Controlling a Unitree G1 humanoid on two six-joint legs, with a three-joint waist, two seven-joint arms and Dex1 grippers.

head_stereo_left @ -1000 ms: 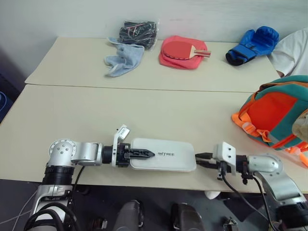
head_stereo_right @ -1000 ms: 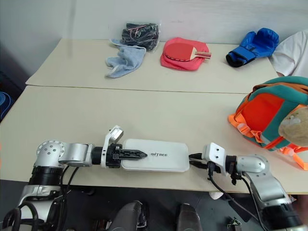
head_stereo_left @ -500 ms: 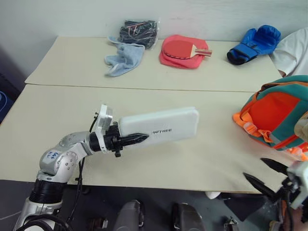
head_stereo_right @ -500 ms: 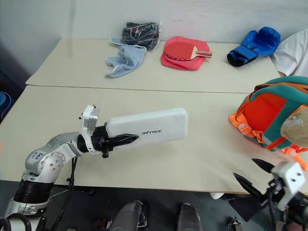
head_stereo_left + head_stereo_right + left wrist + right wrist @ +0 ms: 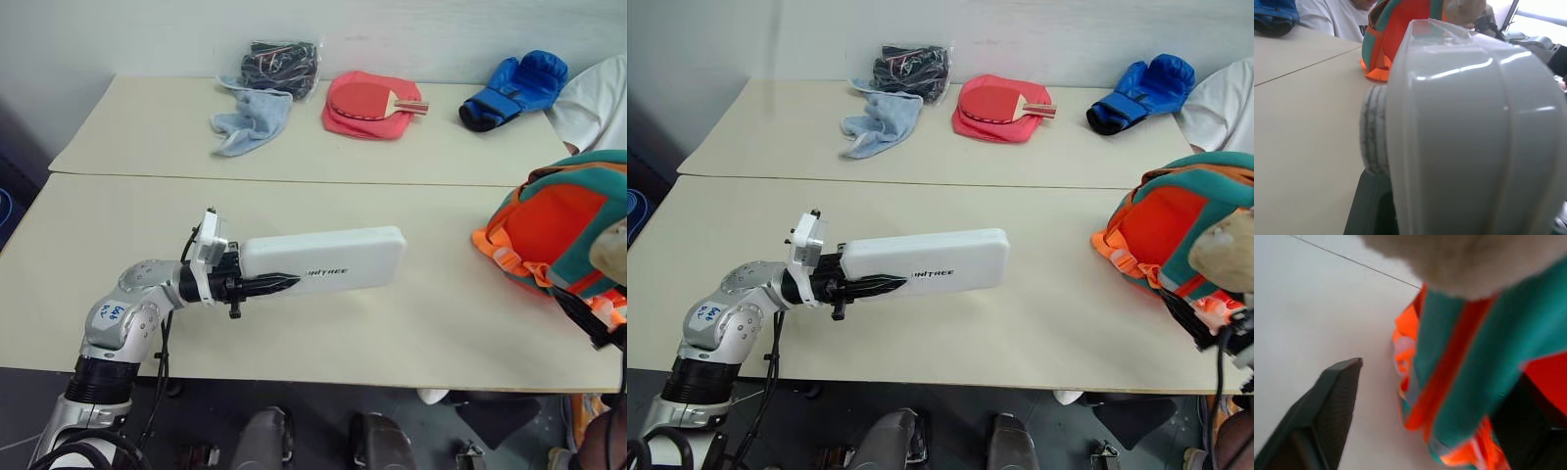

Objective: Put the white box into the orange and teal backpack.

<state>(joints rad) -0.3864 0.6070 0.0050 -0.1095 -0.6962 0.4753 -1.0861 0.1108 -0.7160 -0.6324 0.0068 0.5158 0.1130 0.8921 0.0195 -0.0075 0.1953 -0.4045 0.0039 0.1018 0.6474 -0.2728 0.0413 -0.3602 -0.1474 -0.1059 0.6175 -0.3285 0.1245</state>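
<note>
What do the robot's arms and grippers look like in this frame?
The left arm is silver-grey metal with rounded joints, a blue-marked sticker, a black cable, and a white block at its wrist. The left gripper has pointed black fingers. The right gripper's fingers are black too.

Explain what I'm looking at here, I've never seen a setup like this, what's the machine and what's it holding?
It is a humanoid robot seen from its own cameras. Two pictures look down from its head; the other two look along each wrist. Its left gripper holds the white box lifted above the beige table. Its right gripper is open around a teal strap of the orange and teal backpack. At the far side lie a blue cloth, a red paddle on its red case and a blue boxing glove.
</note>
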